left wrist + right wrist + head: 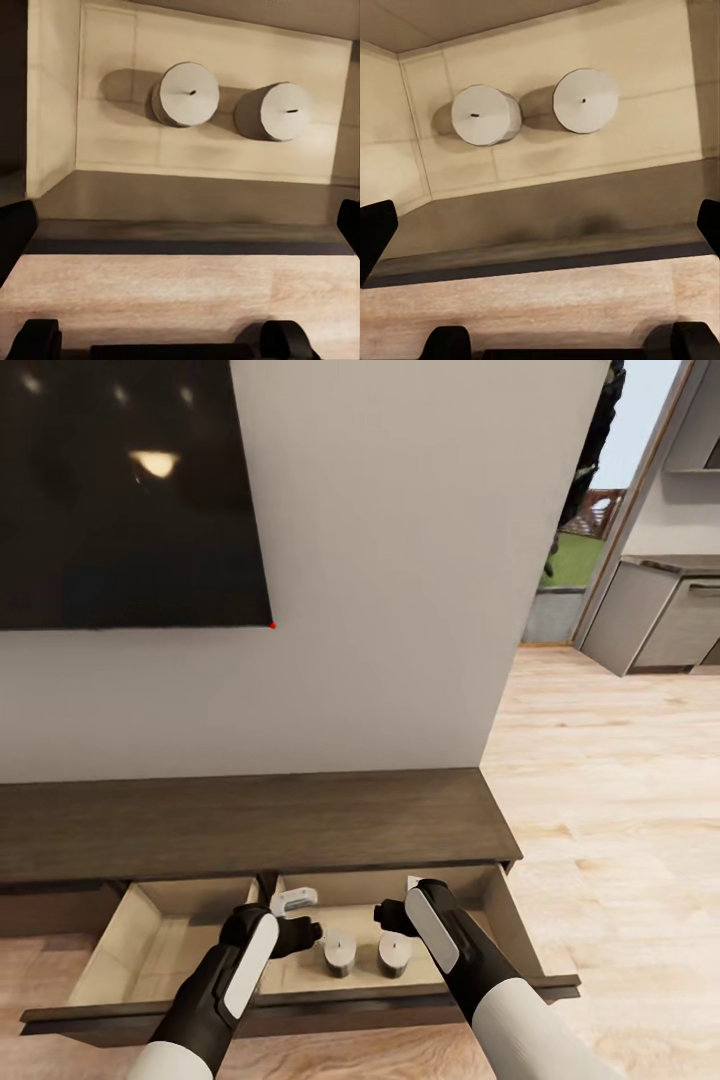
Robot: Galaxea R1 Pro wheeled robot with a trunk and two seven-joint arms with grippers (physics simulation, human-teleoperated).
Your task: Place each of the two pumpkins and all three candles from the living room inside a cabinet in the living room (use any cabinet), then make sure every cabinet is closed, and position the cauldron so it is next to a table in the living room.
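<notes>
Beige drawer (150, 950) of the cabinet (250, 822) holds two candles (338, 952).

The cabinet (260, 825) stood against the wall, its dark top bare. Two drawers were pulled open at six o'clock, showing a pale beige floor. Two candles (338, 952) (394, 955) stood upright on that floor (close together, not touching), the second at three o'clock of the first.
</notes>
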